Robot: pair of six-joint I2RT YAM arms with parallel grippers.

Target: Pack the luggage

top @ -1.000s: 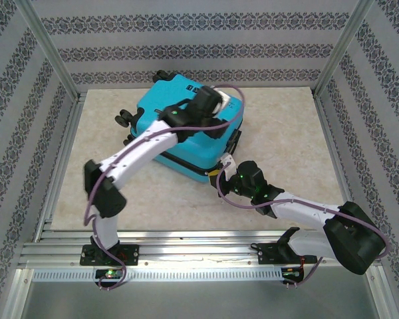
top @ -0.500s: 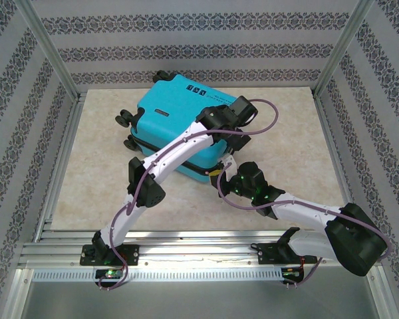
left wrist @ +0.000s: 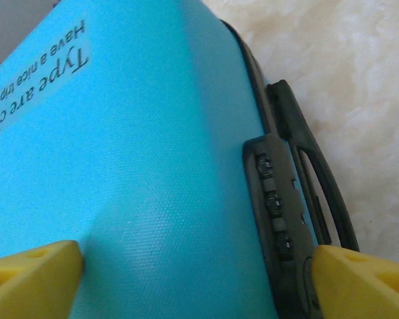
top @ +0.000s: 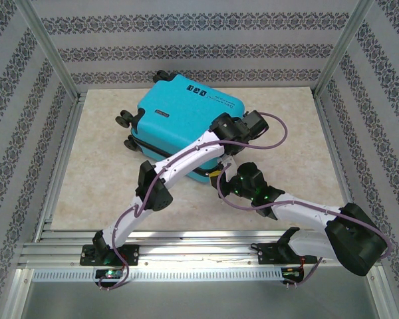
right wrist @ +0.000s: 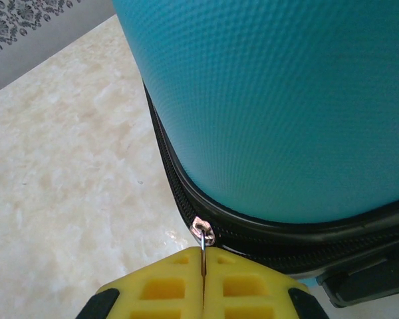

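- Our left gripper (left wrist: 197, 276) hangs wide over the closed luggage (top: 179, 109), which lies toward the back of the table (top: 286, 156). It is near the lock (left wrist: 272, 212), where we could shove the case.
- Our right gripper (right wrist: 204, 269) pinches the zipper pull (right wrist: 202, 232); a skewed tug may slip it free.

This is a robotics lab test cell, not a lived-in room. Bare silver aluminium frame posts (top: 48, 50) stand at the corners, in front of flat wall panels printed with grey-and-white striped floral wallpaper (top: 186, 26). The beige marble-patterned tabletop (top: 86, 186) ends at a slotted aluminium rail (top: 199, 249). Two white-and-black robot arms trailing purple cables, the left arm (top: 186, 158) and the right arm (top: 306, 211), are bolted there side by side.
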